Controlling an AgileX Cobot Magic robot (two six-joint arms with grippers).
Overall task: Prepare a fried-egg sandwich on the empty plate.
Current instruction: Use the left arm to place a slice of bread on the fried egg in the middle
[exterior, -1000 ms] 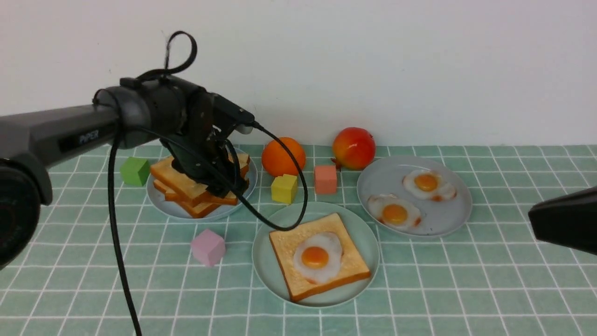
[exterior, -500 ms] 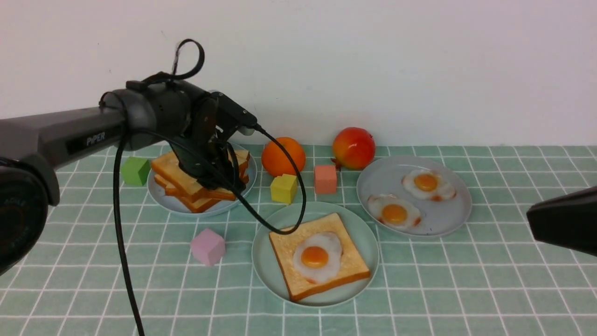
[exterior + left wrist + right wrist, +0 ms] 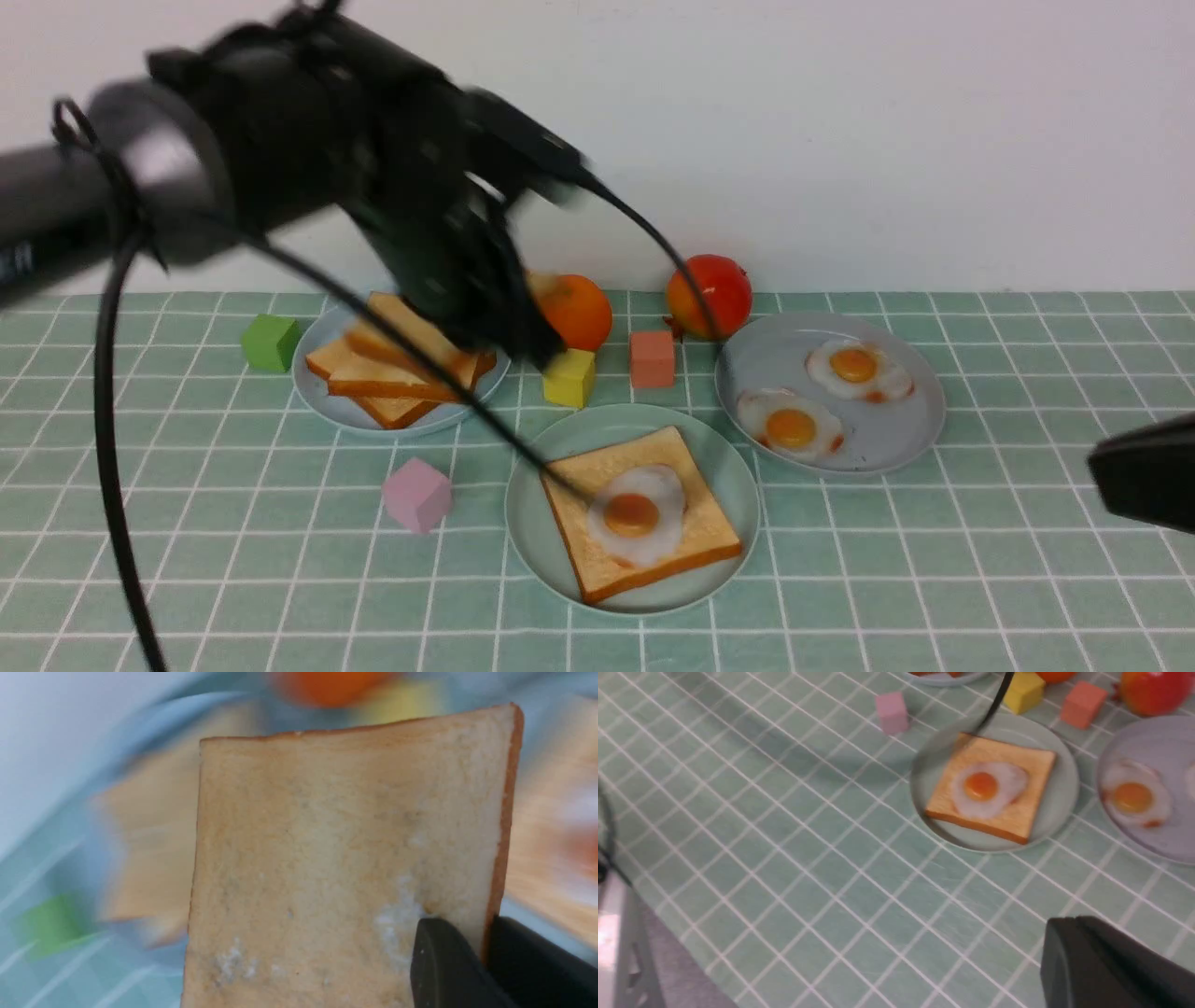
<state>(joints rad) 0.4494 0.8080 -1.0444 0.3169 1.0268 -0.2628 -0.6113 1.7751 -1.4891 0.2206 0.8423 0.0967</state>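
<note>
Now toast slice (image 3: 345,858) clamped in left gripper (image 3: 486,952).

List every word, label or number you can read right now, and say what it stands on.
No text can be read.
Left arm: white lettering on the dark link at the front view's edge, cut off and too blurred to read.
Toast slice: no print, only pale specks.
Plate: plain, no marking.
</note>
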